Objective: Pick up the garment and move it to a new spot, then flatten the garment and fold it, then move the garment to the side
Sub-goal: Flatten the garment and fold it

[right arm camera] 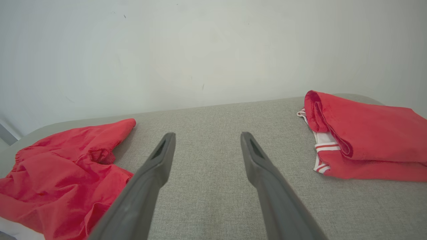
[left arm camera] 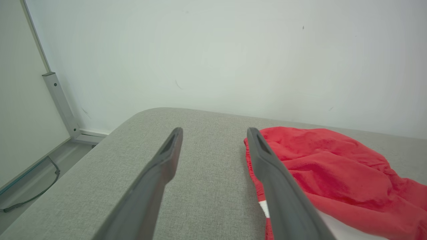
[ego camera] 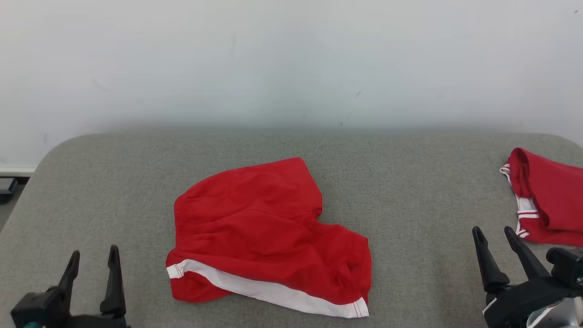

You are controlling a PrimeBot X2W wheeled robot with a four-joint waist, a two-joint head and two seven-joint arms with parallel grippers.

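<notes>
Two pincers, both spread wide and holding nothing: left pincer (ego camera: 94, 251) low at the near left of the grey fabric-covered table (ego camera: 410, 182), right pincer (ego camera: 493, 232) at the near right. Red shorts (ego camera: 259, 228), the garment to be handled, lie rumpled mid-table between them, touching neither; white-trimmed hem toward the near edge, gathered waistband toward the left. Task looks unstarted: no lift, no flattening yet. A second red garment (ego camera: 551, 200), already folded, sits at the right edge, just beyond the right pincer's tips. Risks, as I judge them: the right arm, rising or swinging inward, could clip that folded piece and drag it open or off the edge, being so near. A pinch on the rumpled middle of the shorts could take one layer alone, so they hang twisted and land worse than they lie. Thin cloth on a coarse weave may drag rather than slide, pulling fresh creases during flattening. Grabbing the wrong red piece is possible too; the colours match.
</notes>
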